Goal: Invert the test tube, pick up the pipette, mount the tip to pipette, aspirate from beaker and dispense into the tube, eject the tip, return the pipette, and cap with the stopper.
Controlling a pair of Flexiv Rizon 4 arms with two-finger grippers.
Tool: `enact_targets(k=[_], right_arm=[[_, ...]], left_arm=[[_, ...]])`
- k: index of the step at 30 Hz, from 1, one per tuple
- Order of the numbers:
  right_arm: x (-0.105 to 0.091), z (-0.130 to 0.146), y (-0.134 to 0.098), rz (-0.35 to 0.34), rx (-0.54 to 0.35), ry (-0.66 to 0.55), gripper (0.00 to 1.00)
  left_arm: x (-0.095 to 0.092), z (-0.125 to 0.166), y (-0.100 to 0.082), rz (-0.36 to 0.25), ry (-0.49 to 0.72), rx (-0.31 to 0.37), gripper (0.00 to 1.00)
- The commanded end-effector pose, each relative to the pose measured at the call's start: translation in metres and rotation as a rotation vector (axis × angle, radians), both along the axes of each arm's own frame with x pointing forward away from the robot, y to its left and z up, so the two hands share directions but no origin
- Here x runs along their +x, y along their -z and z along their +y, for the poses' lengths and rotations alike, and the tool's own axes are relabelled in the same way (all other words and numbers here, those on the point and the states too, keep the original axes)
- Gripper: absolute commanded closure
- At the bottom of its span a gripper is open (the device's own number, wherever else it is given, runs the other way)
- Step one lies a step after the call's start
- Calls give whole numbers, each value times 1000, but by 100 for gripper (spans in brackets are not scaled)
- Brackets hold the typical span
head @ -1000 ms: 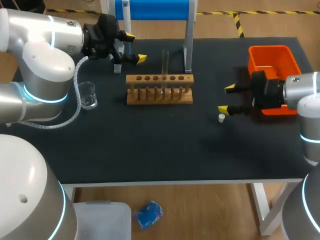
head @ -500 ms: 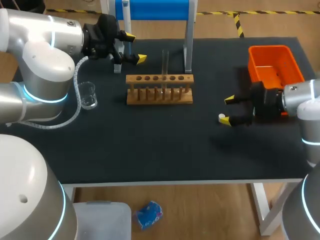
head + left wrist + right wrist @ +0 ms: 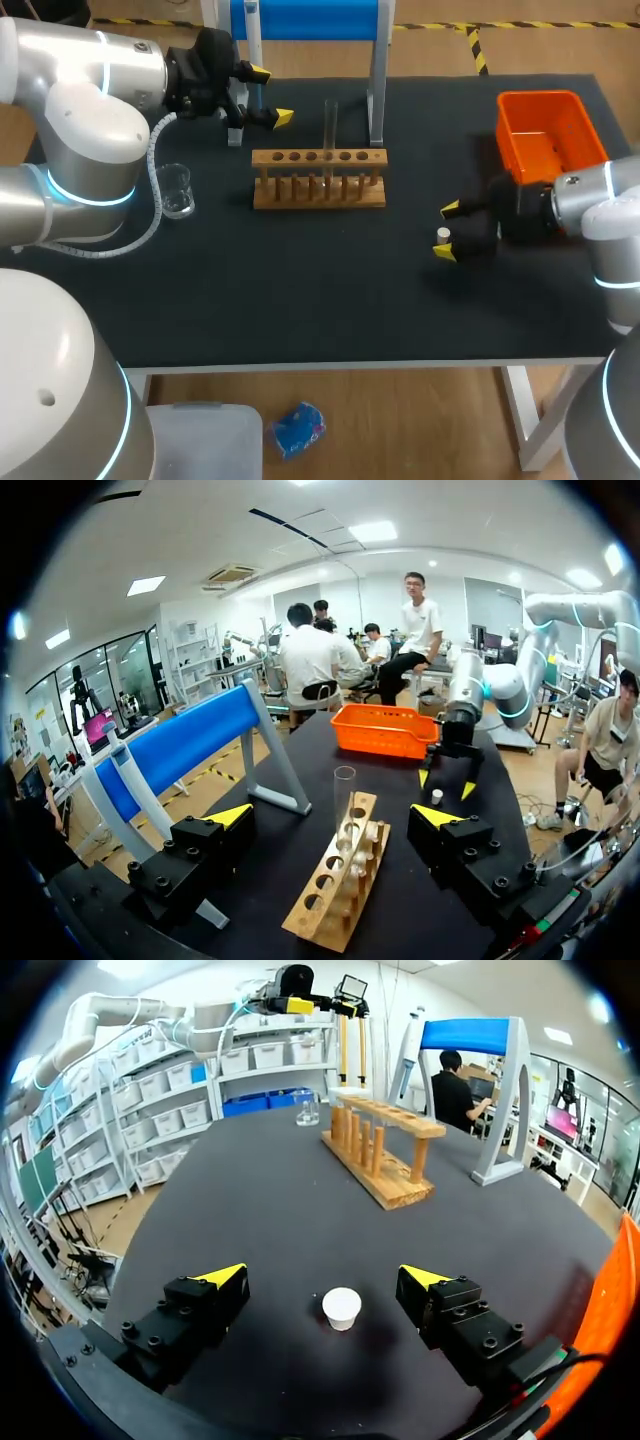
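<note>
Stopper (image 3: 341,1307) sits on the desk (image 3: 300,300) between the spread fingers of the right pincer (image 3: 322,1274), touching neither, while the left pincer (image 3: 272,95) hangs, fingers apart, near the wooden rack (image 3: 318,178).

The table (image 3: 300,300) has one wooden rack (image 3: 318,178) on it. One glass test tube (image 3: 330,120) stands in the rack. There is one small glass beaker (image 3: 176,190), one orange bin (image 3: 548,130), one blue stand (image 3: 310,20) and one little white stopper (image 3: 443,236). There are two grippers, the left gripper (image 3: 271,95) and the right gripper (image 3: 323,1272).
</note>
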State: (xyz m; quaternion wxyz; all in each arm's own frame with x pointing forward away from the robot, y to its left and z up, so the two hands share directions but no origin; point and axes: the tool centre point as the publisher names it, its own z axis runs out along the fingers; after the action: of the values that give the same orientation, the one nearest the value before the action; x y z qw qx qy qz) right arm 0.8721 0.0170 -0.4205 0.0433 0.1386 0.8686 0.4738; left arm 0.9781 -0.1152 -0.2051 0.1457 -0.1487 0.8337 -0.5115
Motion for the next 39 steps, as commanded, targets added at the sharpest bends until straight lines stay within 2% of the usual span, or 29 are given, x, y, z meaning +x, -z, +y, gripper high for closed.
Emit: enact_targets(k=[1,2,4,5,6,8,9,16,24,39], right_arm=[[2,1,5,7,-6,13,6],[3,0,6,8,-7,14,7],[3,0,7,9,-9,15,29],[4,0,7,9,-10,17,29],[4,0,8,12,-10,18,35],[4,0,8,14,-10,20,38],[4,0,8,15,-11,20,43],[5,1,10,18,-16,23,38],[7,-1,10,9,-17,34,48],[8,-3,8,-22,-32,39,51]], left_arm=[[0,0,1,-4,0,-3,0],[0,0,1,-4,0,-3,0],[0,0,1,-4,0,-3,0],[0,0,1,-4,0,-3,0],[0,0,1,-4,0,-3,0],[0,0,1,-4,0,-3,0],[0,0,1,-4,0,-3,0],[0,0,1,-4,0,-3,0],[0,0,1,-4,0,-3,0],[0,0,1,-4,0,-3,0]])
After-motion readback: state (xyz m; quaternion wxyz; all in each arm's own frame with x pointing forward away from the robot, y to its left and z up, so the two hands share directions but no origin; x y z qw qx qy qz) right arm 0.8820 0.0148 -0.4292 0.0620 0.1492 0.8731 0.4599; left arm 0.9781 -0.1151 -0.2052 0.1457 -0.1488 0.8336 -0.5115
